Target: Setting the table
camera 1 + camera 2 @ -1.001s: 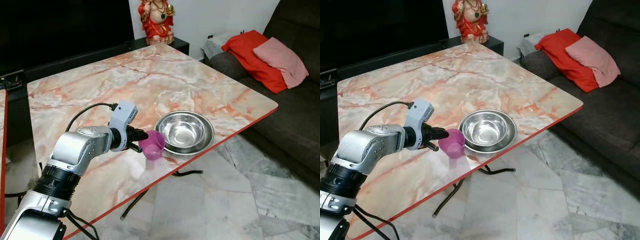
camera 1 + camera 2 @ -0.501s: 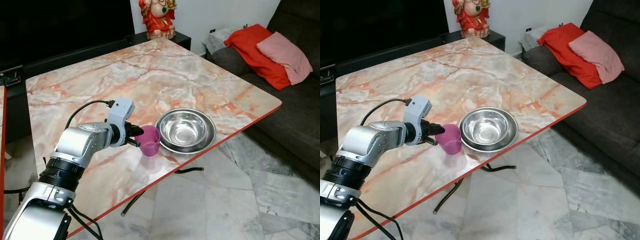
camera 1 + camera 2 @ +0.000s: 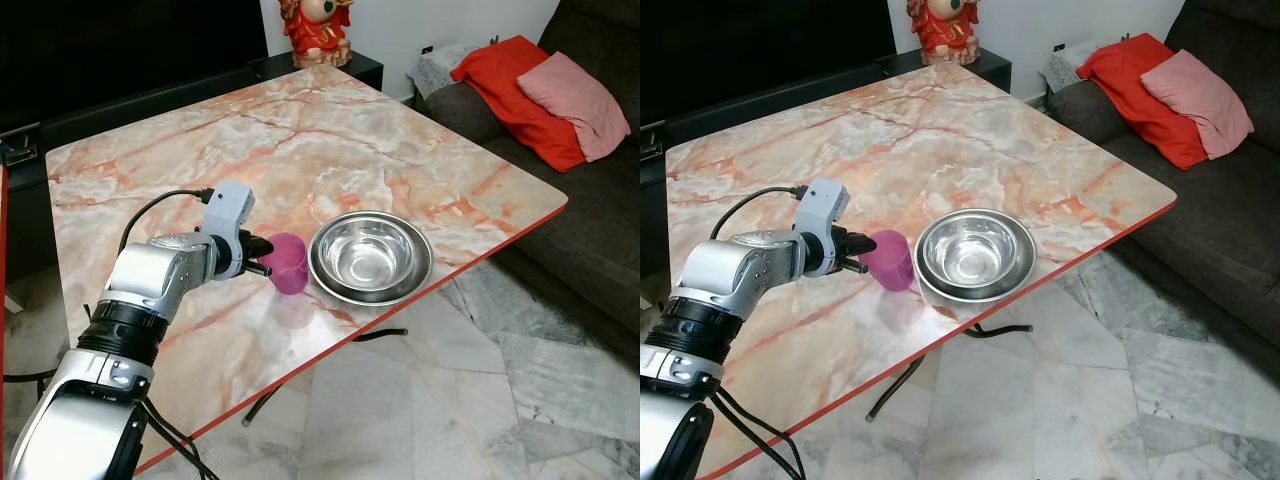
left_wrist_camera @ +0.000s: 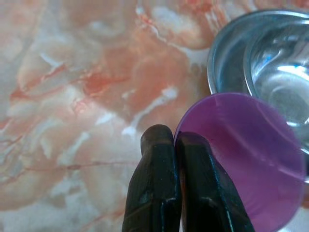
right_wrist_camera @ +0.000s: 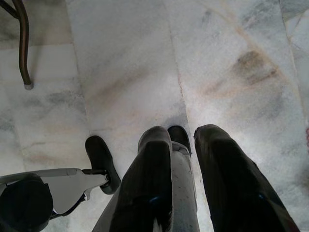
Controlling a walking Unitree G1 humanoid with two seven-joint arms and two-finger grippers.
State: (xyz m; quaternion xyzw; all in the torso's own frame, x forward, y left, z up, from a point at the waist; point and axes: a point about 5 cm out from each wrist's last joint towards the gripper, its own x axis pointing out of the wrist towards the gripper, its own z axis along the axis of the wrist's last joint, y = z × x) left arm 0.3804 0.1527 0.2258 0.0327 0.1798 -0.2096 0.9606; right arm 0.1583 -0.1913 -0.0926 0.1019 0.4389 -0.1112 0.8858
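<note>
A purple plastic cup (image 3: 290,262) is held by its rim just left of a shiny steel bowl (image 3: 370,258) near the front edge of the marble table (image 3: 300,130). My left gripper (image 3: 265,258) is shut on the cup's rim, and the cup tilts with its mouth toward the gripper. In the left wrist view the two black fingers (image 4: 157,183) pinch the rim of the cup (image 4: 251,154), with the bowl (image 4: 260,53) right behind it. My right gripper (image 5: 186,135) hangs idle over the floor with its fingers a little apart.
A red statue (image 3: 322,30) stands behind the table's far corner. A dark sofa (image 3: 590,200) with a red cushion (image 3: 510,90) and a pink cushion (image 3: 585,90) lies to the right. Marble floor (image 3: 480,400) and a table leg (image 5: 21,48) are below.
The camera has shifted a little. My left gripper has carried the cup slightly back and to the left, from the bowl's front rim to its left side.
</note>
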